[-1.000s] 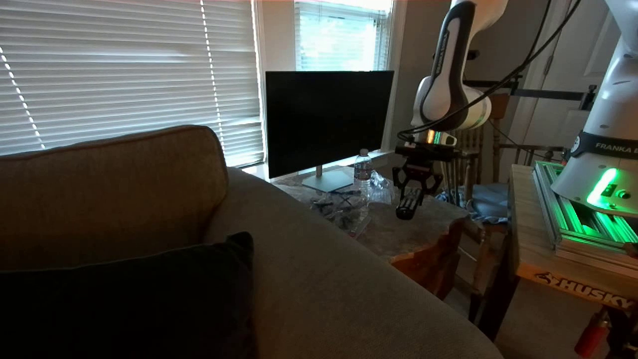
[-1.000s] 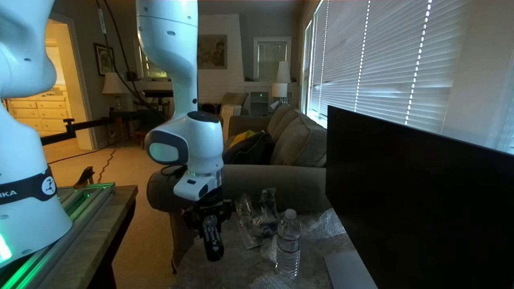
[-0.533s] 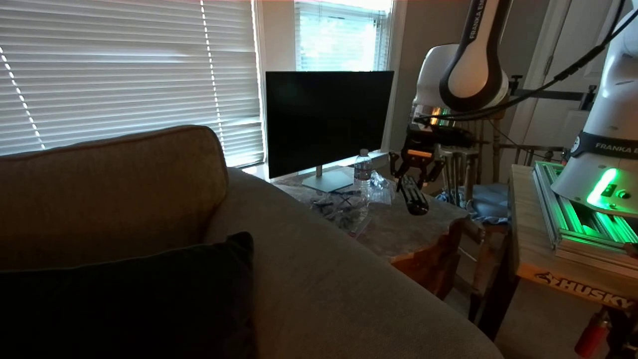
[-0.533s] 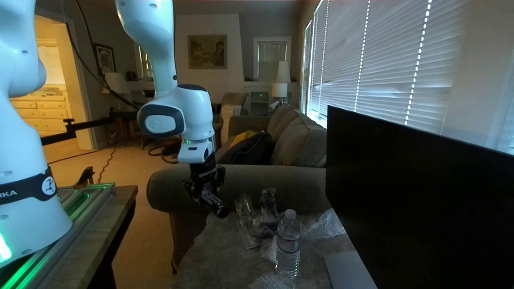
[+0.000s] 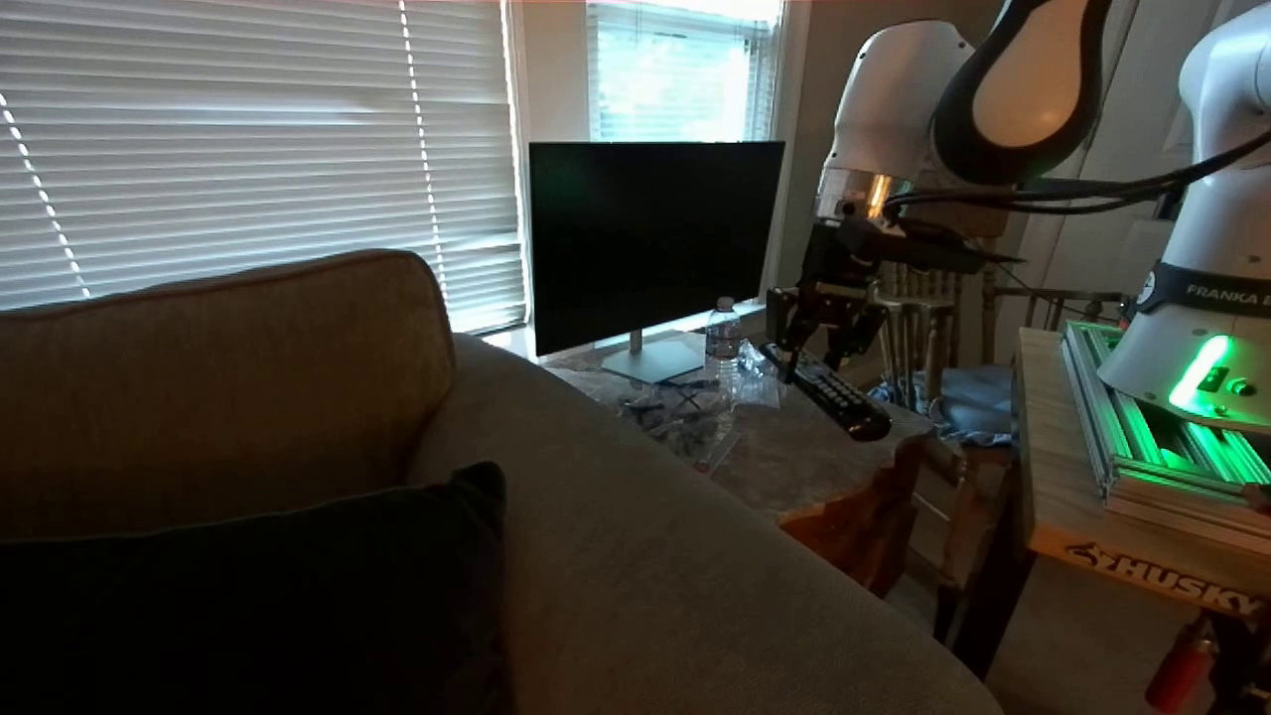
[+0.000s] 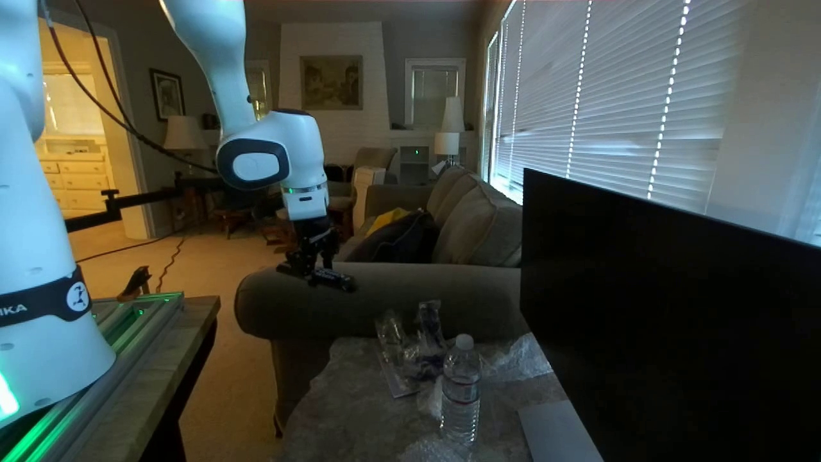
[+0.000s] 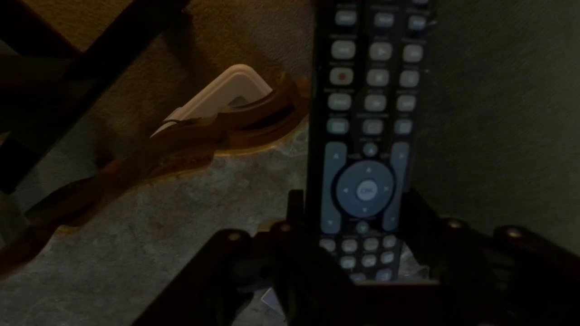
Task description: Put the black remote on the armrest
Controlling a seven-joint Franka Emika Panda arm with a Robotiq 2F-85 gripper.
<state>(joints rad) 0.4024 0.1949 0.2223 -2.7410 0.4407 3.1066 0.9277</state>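
The black remote (image 7: pixel 369 136) is grasped in the claw (image 7: pixel 353 203), jaws on its two long sides and keys facing up, presumably so its back can settle flat. It looks long, slim and dark, with rows of small pale keys (one bears a red dot) and a bluish ring pad. It hangs in the air near the edge of the worktop (image 6: pixel 349 401), not yet laid on the armrest (image 5: pixel 675 526), whose broad top would seem to suit a gentle lowering. A bottle (image 6: pixel 460 391) and a screen (image 6: pixel 641 308) stand well apart, unlikely to be in the way.
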